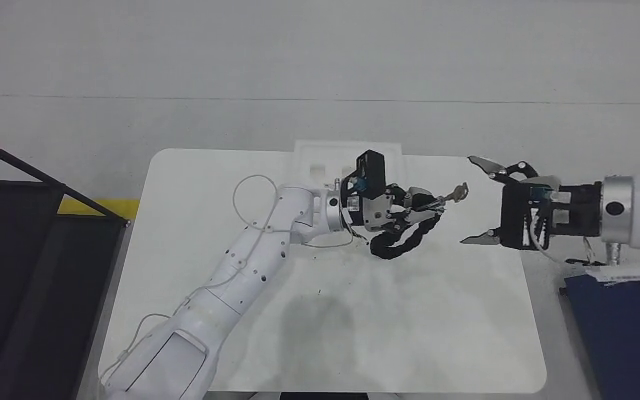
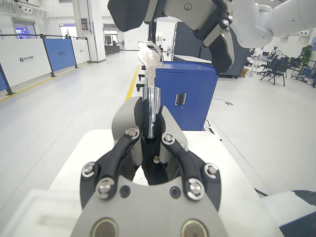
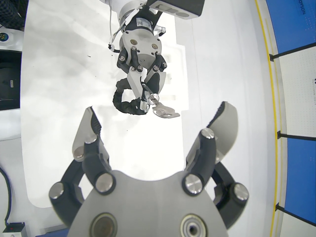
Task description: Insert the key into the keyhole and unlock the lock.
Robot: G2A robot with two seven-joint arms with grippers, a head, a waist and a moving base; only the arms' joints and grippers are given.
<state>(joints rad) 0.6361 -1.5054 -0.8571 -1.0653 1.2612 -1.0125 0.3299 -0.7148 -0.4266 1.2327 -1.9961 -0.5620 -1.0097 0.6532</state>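
My left gripper [image 1: 425, 200] is held above the back right part of the white table [image 1: 300, 330], shut on the chrome cylinder of a lock [image 2: 151, 97]. The lock's black cable loop [image 1: 405, 240] hangs below the fingers. A silver key [image 1: 457, 190] sits in the keyhole, its flat head [image 2: 150, 57] sticking out toward the right arm. My right gripper [image 1: 480, 200] faces it from the right, a short gap away, open wide with nothing between its fingers. In the right wrist view the key [image 3: 165, 112] lies just beyond that gripper [image 3: 158, 119], between the spread fingertips [image 3: 91, 122].
A white foam tray [image 1: 345, 160] lies at the table's back edge behind the left arm. A blue cabinet [image 1: 605, 330] stands off the table's right side, a black frame [image 1: 40, 260] off its left side.
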